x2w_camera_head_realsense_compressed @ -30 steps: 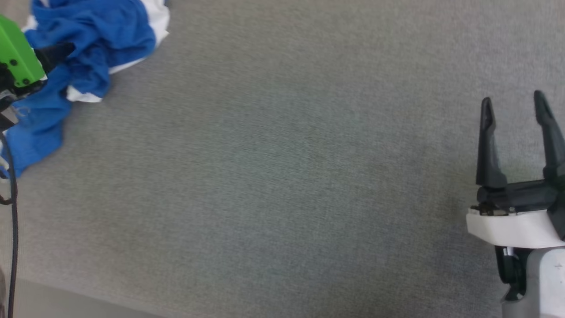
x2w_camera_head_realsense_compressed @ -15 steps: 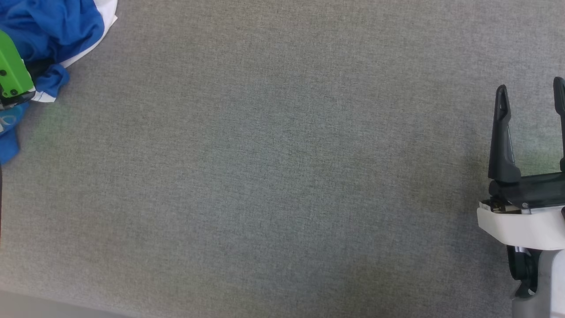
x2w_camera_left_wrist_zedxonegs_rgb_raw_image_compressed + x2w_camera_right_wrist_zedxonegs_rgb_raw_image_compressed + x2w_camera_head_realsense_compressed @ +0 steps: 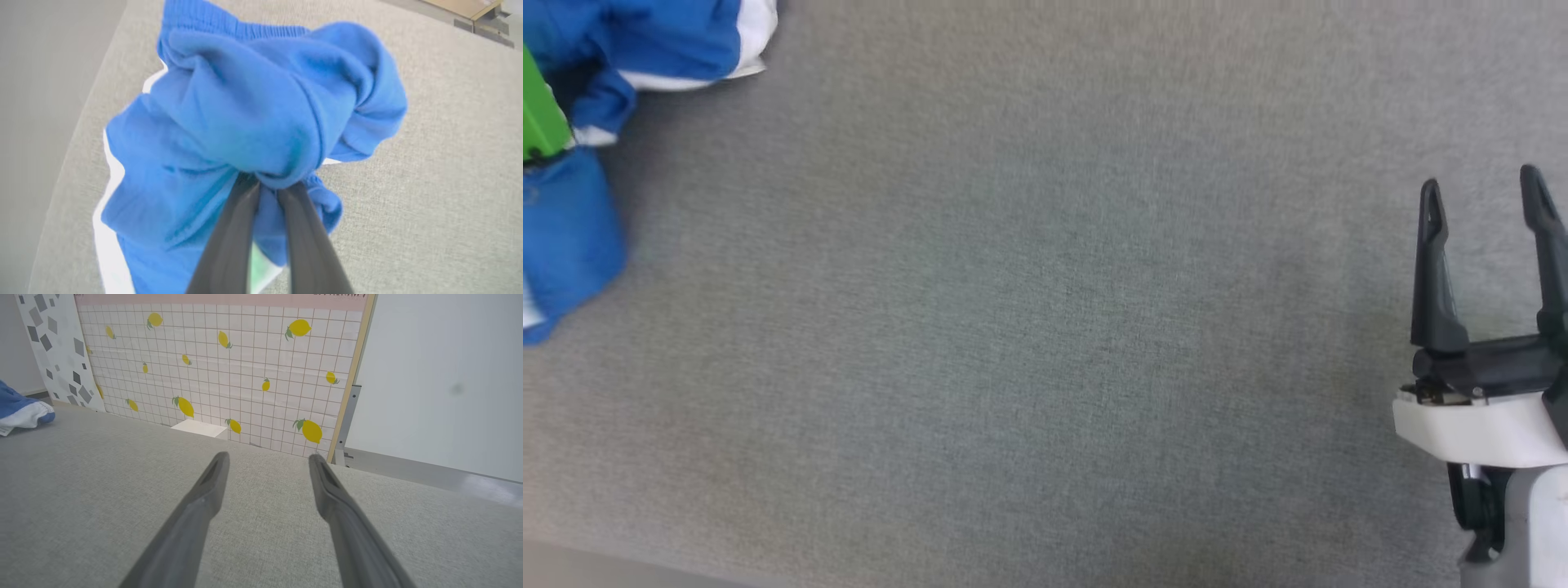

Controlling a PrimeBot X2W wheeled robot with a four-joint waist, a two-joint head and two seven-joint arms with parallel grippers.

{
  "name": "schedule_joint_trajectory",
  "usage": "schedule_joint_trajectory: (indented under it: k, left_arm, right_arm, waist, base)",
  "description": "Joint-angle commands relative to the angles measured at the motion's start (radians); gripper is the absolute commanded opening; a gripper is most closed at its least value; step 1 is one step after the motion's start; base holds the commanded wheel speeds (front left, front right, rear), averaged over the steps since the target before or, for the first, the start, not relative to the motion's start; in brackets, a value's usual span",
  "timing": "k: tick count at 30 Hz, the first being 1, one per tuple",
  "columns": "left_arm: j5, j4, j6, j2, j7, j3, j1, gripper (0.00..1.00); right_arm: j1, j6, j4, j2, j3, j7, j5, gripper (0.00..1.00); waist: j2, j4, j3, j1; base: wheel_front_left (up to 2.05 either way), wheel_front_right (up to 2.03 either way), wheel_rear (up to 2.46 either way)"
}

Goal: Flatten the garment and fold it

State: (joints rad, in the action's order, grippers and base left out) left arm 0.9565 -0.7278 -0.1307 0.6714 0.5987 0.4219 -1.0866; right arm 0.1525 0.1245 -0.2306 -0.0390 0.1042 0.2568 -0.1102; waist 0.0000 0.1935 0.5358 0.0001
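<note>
At the far left of the grey woven fabric tabletop (image 3: 1045, 327), the crumpled royal-blue shorts with white trim (image 3: 245, 114) sit bunched and wrinkled. The left gripper (image 3: 269, 188) pinches a fold of them between its 2 dark fingers (image 3: 229, 245). Over the tabletop's right side, the right gripper (image 3: 1482, 200) hovers with its fingers spread apart.

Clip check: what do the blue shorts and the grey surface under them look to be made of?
Garment: thin, soft fabric, probably a synthetic knit; matte blue with white trim, bunching in loose folds, with a gathered elastic waistband. Grey surface: matte woven cloth covering, judging by its fine speckled weave; what lies beneath is hidden.
</note>
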Motion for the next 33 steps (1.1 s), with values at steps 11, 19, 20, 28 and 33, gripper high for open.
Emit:
schedule_joint_trajectory:
  k: [11,19,20,28,33]
  left_arm:
    - [0.016,0.34,0.0,0.121,-0.084,0.238,-0.03,0.0]
    - [0.026,0.597,0.0,0.121,-0.097,0.404,-0.115,0.0]
    - [0.028,0.621,0.0,0.119,-0.098,0.419,-0.125,0.0]
    - [0.033,0.765,0.0,0.075,-0.122,0.56,-0.163,0.0]
    - [0.046,0.792,0.0,0.036,-0.163,0.641,-0.109,0.0]
  right_arm:
    - [-0.102,0.006,0.052,-0.001,0.013,0.005,0.07,1.0]
    - [-0.174,0.006,0.076,-0.001,0.034,0.005,0.113,1.0]
    - [-0.178,0.006,0.077,-0.001,0.036,0.005,0.116,1.0]
    - [-0.197,0.006,0.076,-0.001,0.05,0.005,0.136,1.0]
    - [-0.194,0.006,0.072,-0.001,0.053,0.005,0.142,1.0]
  waist:
    - [0.0,0.0,-0.296,-0.0001]
    - [0.0,-0.047,-0.421,-0.0001]
    - [0.0,-0.058,-0.43,-0.0001]
    - [0.0,-0.169,-0.468,-0.0001]
    - [0.0,-0.226,-0.455,-0.0001]
  base:
    - [0.0,0.0,0.0]
    - [0.0,0.0,0.0]
    - [0.0,0.0,0.0]
    - [0.0,0.0,0.0]
    - [0.0,0.0,0.0]
